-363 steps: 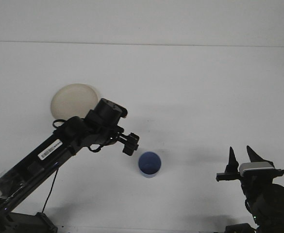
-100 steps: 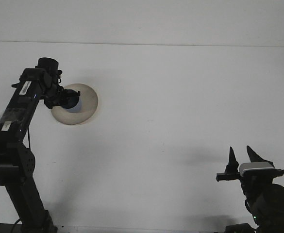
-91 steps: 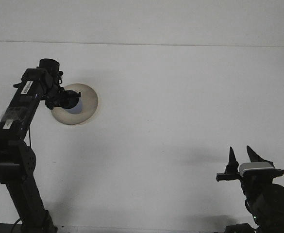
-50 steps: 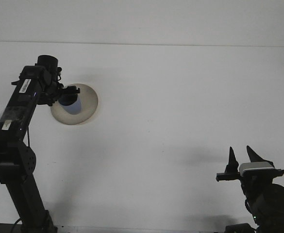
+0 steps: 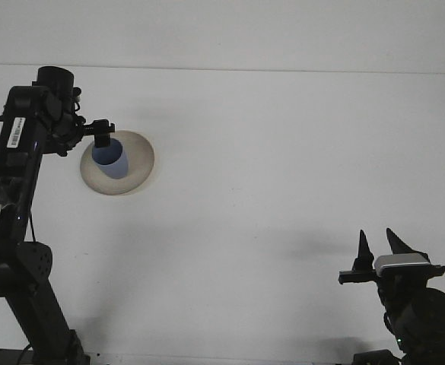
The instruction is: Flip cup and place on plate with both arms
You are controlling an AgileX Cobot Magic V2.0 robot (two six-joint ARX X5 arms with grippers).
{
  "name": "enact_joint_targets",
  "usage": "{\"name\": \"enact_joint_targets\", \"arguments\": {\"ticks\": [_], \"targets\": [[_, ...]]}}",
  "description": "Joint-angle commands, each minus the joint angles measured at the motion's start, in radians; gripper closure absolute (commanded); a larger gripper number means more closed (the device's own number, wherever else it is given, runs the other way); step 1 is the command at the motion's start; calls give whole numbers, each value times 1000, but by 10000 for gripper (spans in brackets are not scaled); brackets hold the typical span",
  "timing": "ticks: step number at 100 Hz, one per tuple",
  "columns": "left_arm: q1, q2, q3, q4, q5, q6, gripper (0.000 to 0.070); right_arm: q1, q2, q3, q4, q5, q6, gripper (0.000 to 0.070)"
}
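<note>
Cup [image 5: 108,160] is sitting mouth-up on the cream plate [image 5: 137,160], just below your left gripper [image 5: 103,135], whose fingers are standing apart, gripping nothing. Far from the plate, your right gripper [image 5: 381,247] is resting spread and empty.

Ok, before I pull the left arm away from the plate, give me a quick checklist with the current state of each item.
1. Blue plastic cup sits on the round beige plate: ok.
2. Cup upright, opening up: ok, it looks that way.
3. Left gripper clear of the cup: cannot tell; its tip overlaps the cup's rim from this view.
4. Cup inside the plate's rim: ok, though it sits towards the plate's left side.
5. Right gripper out of the way: ok, parked at the near right, fingers open.
6. White table free around the plate for the retreat: ok.
</note>
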Motion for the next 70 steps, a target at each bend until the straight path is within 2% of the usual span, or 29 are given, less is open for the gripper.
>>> {"name": "enact_joint_targets", "arguments": {"ticks": [1,28,70], "targets": [[-8,-38,11,-1,3,-3,192,1,1,10,3,1,-11,353],[-58,-250,-156,60,-13,-2,192,1,1,10,-2,1,-11,353],[-125,-910,-957,552,-15,2,195,1,1,10,-2,3,-11,353]]}}
